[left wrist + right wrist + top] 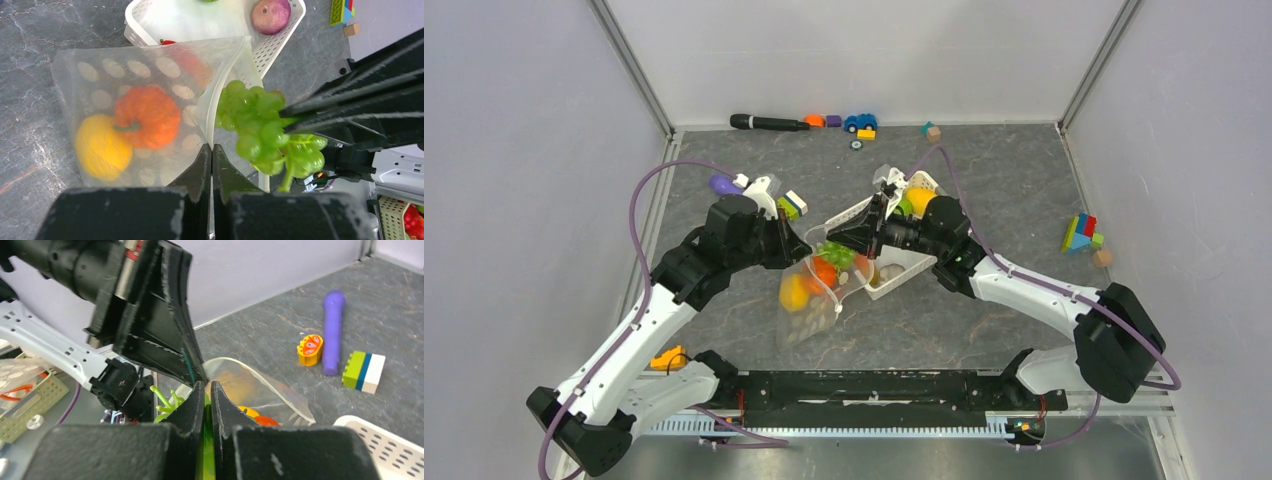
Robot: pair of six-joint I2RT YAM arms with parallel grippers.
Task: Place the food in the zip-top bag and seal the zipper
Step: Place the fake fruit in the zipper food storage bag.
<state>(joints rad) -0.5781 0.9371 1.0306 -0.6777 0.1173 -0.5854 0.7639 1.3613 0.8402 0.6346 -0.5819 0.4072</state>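
The clear dotted zip-top bag [807, 305] lies in mid-table with its mouth raised toward the white basket [902, 270]. An orange pumpkin [147, 117] and a yellow mango [100, 145] are inside it. My left gripper [211, 147] is shut on the bag's mouth edge, where the zipper strip [215, 82] runs, and holds it open. My right gripper [206, 386] is shut on the green grapes [260, 125] and holds them just over the open mouth. A purple onion [271, 15] lies in the basket [135, 25]. In the top view both grippers, left [799, 245] and right [852, 240], meet above the bag.
A yellow fruit [919, 198] also sits in the basket. A black microphone [769, 122], a toy car [860, 122] and small blocks lie along the back wall. A block stack [1081, 233] stands right. A purple toy [332, 330] and a striped block [363, 371] lie back left.
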